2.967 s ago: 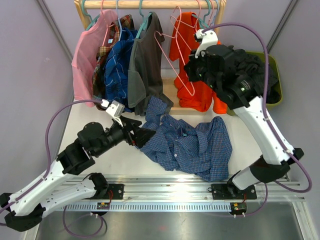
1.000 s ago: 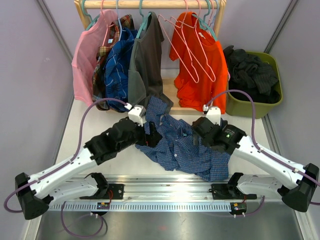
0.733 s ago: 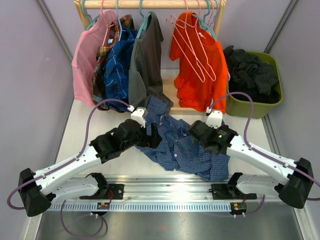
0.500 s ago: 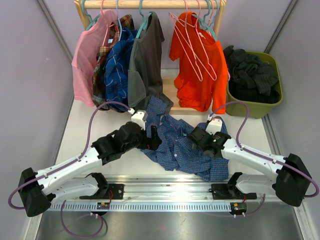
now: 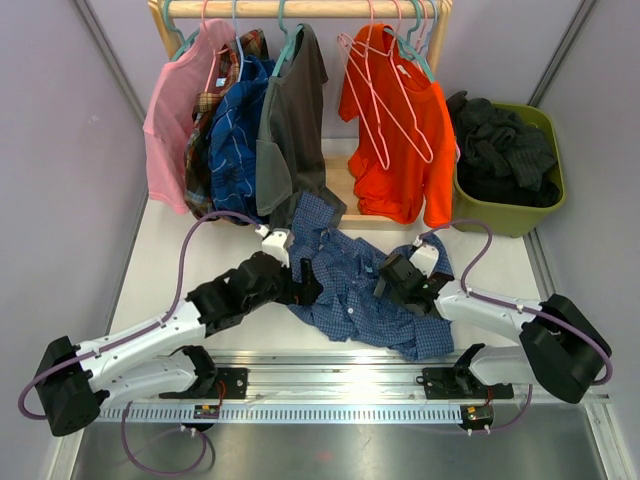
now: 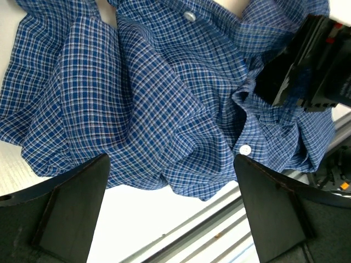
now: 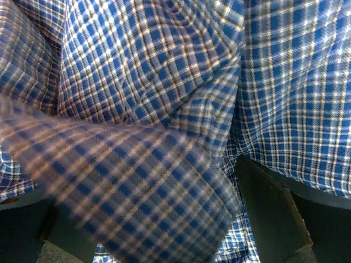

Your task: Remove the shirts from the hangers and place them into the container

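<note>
The left gripper (image 5: 306,285) and right gripper (image 5: 386,283) are hovering spread wide, gripping nothing, over the blue checked shirt (image 5: 352,300) lying crumpled on the table (image 5: 185,255) (green bin (image 5: 508,218) sitting far right).

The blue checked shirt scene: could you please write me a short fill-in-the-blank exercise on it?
The left gripper and right gripper are both over the blue checked shirt with jaws ____.
The shirt hanging nearest the container is ____.
The pink shirt hangs at the far ____ end of the rail.
Missing words: open; orange; left.
</note>
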Tool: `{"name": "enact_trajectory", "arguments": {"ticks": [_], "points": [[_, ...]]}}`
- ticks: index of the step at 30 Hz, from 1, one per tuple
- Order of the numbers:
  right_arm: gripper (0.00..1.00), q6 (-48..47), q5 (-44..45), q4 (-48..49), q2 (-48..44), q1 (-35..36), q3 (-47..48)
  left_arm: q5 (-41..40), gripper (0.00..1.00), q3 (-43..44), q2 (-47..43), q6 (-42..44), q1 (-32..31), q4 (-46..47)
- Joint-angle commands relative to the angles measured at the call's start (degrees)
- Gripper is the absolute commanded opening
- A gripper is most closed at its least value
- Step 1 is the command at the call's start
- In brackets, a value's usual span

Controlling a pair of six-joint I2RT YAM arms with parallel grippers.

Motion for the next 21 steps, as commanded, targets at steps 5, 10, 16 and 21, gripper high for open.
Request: {"name": "enact_trajectory", "arguments": {"ticks": [5,10,16,21], "points": [[0.99,-0.5,-7.6,11.8,2.9,-0.3,-0.7,-12.2,0.99,-3.6,0.4,-1.5,-0.3,2.5],[0.99,-1.7,-7.0,9.9,0.1,-0.3,-0.5,-25.4,0.73,-2.3,3.6,-4.9,-0.1,-1.4],[1.0,-1.9,-5.2,6.6,-5.0,-0.3,-1.6,-36.9,0.0,-0.5,2.9,-9.1,0.7,-6.5],[0.99,-2.6,-4.8,4.4,-8.3,-0.3,-1.8,-38.8,0.0,1.2,10.6,-9.6,5.2,-8.6]]}}
